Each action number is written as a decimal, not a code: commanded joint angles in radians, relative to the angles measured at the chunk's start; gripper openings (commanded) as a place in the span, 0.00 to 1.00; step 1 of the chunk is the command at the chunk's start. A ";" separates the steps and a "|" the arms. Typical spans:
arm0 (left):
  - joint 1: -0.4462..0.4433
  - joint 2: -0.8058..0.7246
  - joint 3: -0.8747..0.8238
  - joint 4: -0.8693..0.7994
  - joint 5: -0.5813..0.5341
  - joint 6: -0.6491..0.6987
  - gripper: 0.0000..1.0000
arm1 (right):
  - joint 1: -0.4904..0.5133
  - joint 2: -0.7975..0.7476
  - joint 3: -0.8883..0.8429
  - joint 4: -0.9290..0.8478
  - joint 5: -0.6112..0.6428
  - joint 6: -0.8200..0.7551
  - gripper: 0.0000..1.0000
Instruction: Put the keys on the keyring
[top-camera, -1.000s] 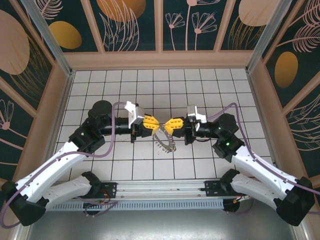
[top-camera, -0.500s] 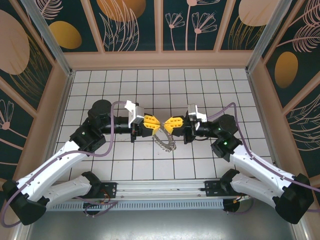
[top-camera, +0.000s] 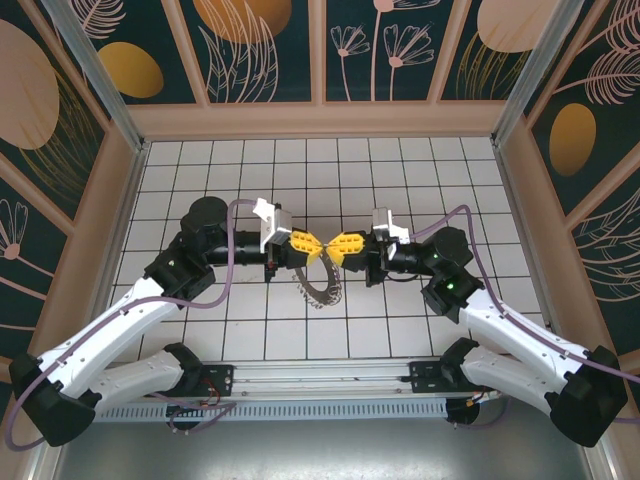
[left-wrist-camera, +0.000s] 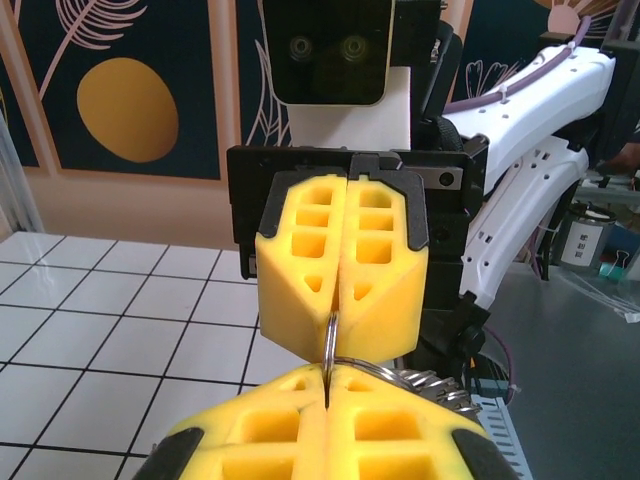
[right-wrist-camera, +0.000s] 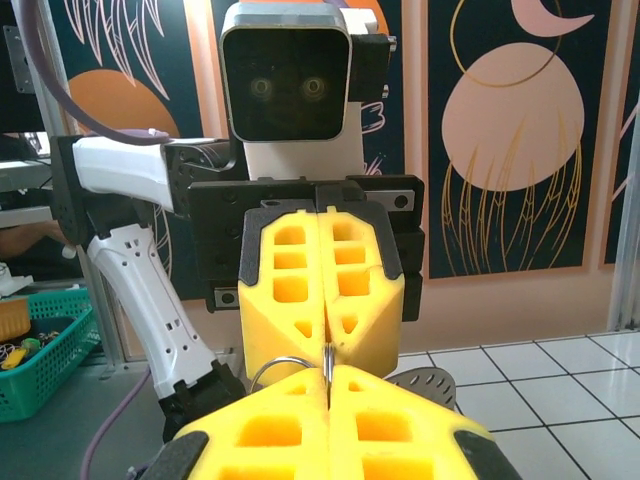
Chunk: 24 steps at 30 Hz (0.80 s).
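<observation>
Keyring: I see the keyring (top-camera: 321, 287) just below the centre of the top view. It hangs under the spot where the two sets of yellow fingertips meet, and its toothed grey rim curves down over the white tiles.
Keyring, close view: in the left wrist view a thin strand of the ring stands upright and runs into the seam of each finger pair. The toothed edge (left-wrist-camera: 432, 381) shows low and right of centre.
Key: I cannot pick out the key in any view. It may be hidden between the yellow fingers.
Left gripper: the left gripper (top-camera: 308, 244) has its fingers pressed together, pinching the thin upper edge of the keyring. It points toward the right of the top view.
Right gripper: the right gripper (top-camera: 343, 244) is likewise clamped flat on the keyring, with no gap along its seam. It points toward the left of the frame.
Gripper relation: the two grippers are tip to tip, touching or very nearly so, at mid-frame.
Arms: both arms bend inward from the lower corners of the top view.
Table: the white tiled table (top-camera: 400, 180) is marked with a dark grid.
Walls: dark panels with leaf and circle patterns run along the top and both sides.
Basket: a green basket (right-wrist-camera: 40, 350) sits at the lower left of the right wrist view.
</observation>
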<state>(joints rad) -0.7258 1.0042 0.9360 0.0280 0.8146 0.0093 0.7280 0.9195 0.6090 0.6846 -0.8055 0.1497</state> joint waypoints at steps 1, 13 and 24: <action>-0.012 0.017 0.044 0.017 0.013 0.030 0.00 | 0.029 0.009 0.048 -0.050 0.028 -0.049 0.00; -0.011 0.118 0.280 -0.592 -0.255 0.357 0.00 | 0.164 -0.047 0.210 -0.656 0.467 -0.312 0.30; -0.011 0.116 0.288 -0.632 -0.280 0.386 0.00 | 0.228 -0.077 0.265 -0.829 0.586 -0.351 0.26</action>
<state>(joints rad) -0.7353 1.1378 1.1969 -0.5915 0.5365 0.3664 0.9440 0.8513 0.8326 -0.0822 -0.2760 -0.1688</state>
